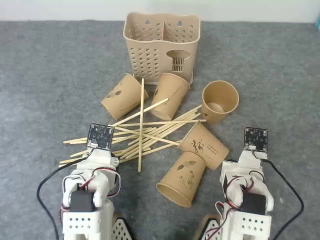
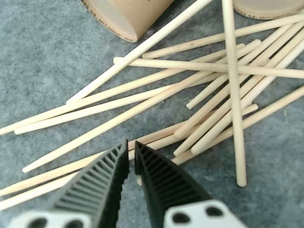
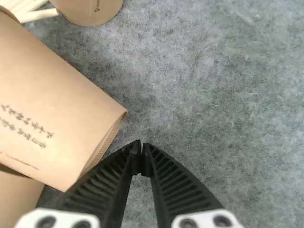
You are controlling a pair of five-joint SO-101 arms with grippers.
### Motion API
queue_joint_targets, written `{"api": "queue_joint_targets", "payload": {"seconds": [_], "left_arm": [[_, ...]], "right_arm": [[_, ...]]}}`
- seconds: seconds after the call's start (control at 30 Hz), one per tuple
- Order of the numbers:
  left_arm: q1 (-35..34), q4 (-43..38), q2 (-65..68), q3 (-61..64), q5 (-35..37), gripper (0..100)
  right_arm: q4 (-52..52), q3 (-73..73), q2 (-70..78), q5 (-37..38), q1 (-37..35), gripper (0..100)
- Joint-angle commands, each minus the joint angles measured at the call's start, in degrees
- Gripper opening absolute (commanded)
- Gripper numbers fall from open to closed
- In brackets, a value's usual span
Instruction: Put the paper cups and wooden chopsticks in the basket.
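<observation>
Wooden chopsticks (image 1: 145, 135) are lying crossed in a pile mid-counter (image 1: 45, 90), with five paper cups (image 1: 182, 177) scattered around them. The basket (image 1: 150, 60) is standing behind the lot. Looks like step one, with nothing picked yet.

Left end effector (image 2: 131, 149) is hovering over the sticks, jaws nearly closed, empty. Right end effector (image 3: 141, 147) is closed and empty beside a printed cup (image 3: 42, 114).

Next move likely needs one end effector opening up over a first item.

We see a grey felt-like mat (image 1: 45, 75) covering the table, its surface fuzzy and lightly flecked where the wrist views come close (image 3: 228, 71). Along its far edge runs a pale whitish strip (image 1: 60, 9). At the far right corner sits a small teal sliver (image 1: 318, 20), too cut off to identify.
</observation>
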Motion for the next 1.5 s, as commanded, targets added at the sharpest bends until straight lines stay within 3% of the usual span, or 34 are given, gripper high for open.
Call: {"api": "queue_joint_targets", "payload": {"seconds": [0.0,1.47], "left_arm": [[0.18,0.26,-1.41,-0.40,-0.26,2],[0.09,-0.09,-1.41,-0.40,-0.44,2]], "right_arm": [[-0.75,1.05,-0.75,0.97,0.40,0.8],[2.24,0.79,-1.01,0.79,0.31,0.9]]}}
